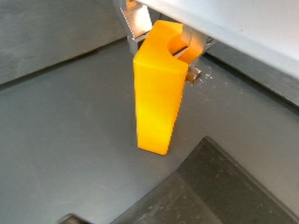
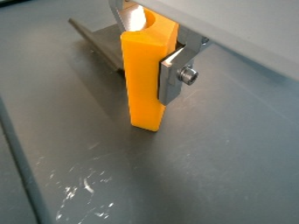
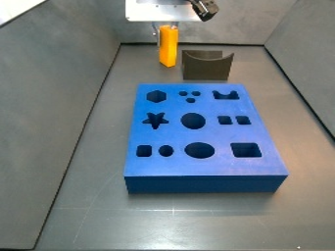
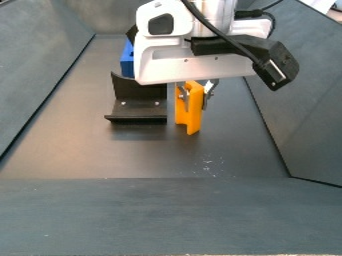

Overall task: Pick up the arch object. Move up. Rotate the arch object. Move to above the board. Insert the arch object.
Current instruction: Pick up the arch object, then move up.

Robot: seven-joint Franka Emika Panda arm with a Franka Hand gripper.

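Arch object: your yellow-orange arch object (image 3: 167, 47) stands upright, long axis vertical, at the far end of the grey floor (image 3: 78, 176); in a side view it sits just left of the fixture and beyond the board's far edge.
Grip: you have the hand (image 1: 163, 41) clamped on the top end of the arch object (image 1: 160, 96); in both wrist views a silver finger (image 2: 177, 74) lies flat against each side of the block (image 2: 149, 77), with most of its length free below them.
Clearance: in a side view the lower end of the arch object (image 4: 190, 107) rests on the floor (image 4: 147, 160); you cannot tell from the wrist views whether it touches.
Hand body: the white housing of the hand (image 4: 191, 93) sits directly over the block, with a black cable looping off its right side.
Fixture: the dark fixture (image 3: 206, 65) stands on the floor just beside the arch object, not touching it.
Board: the blue board (image 3: 201, 137) lies flat in the middle of the floor, nearer the camera than the hand, its dark cut-outs all open; the arch-shaped one (image 3: 225, 96) is at the far right corner.
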